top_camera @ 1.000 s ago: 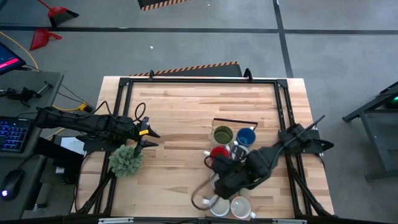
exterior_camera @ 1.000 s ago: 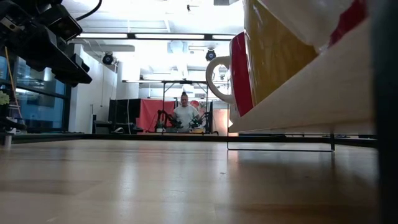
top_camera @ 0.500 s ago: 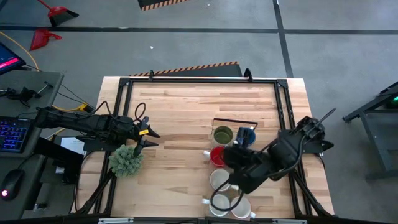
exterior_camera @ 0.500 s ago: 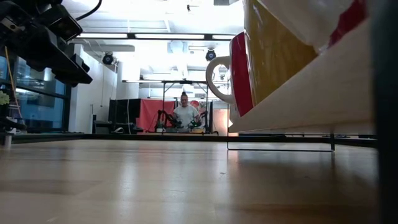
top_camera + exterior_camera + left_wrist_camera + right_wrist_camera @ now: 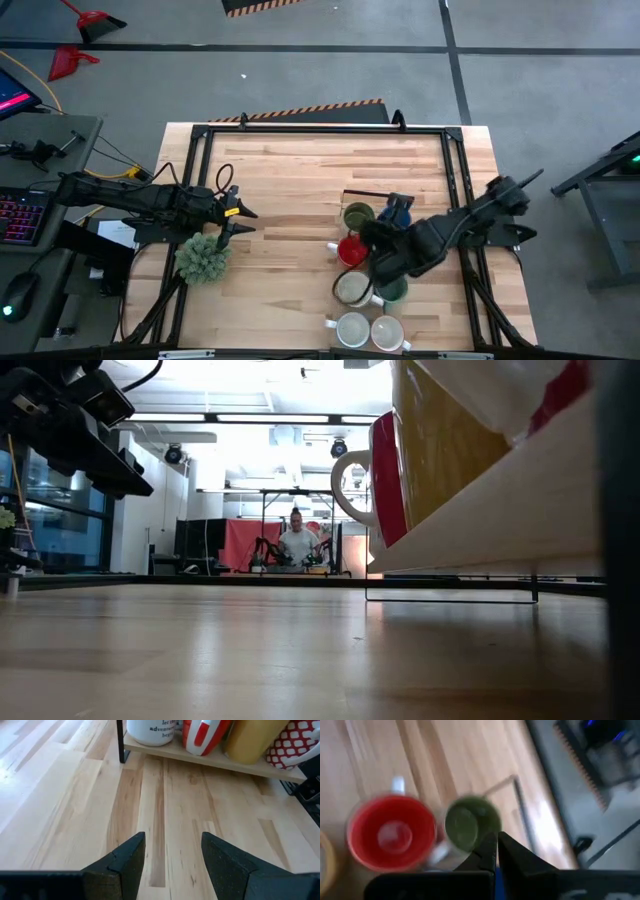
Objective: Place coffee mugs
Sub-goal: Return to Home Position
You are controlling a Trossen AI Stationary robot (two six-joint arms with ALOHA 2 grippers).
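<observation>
Over the mugs on the table's right half, the right gripper hovers with its fingers drawn together and nothing between them. Its wrist view looks at a slant into the red mug and the olive green mug. The blue mug sits just beside the olive one. Toward the near edge stand a cream mug, a teal green mug and a pair of white mugs. All of them stand upright on the low wooden shelf, so placing looks finished and only the trip home is left. To do that well, the arm should rise clear of the rims and handles before it swings outward. It should then travel slowly, because its elbow and cable pass close above the teal and cream mugs. The left gripper waits above the table's left side near the bushy plant, jaws partly open and empty, and can likely stay put. The table is pale butcher-block wood inside a black frame, otherwise bare. Grey floor with dark tape lines surrounds it, and a keyboard sits off the left side. In the low view a person sits far back in the bright room.
</observation>
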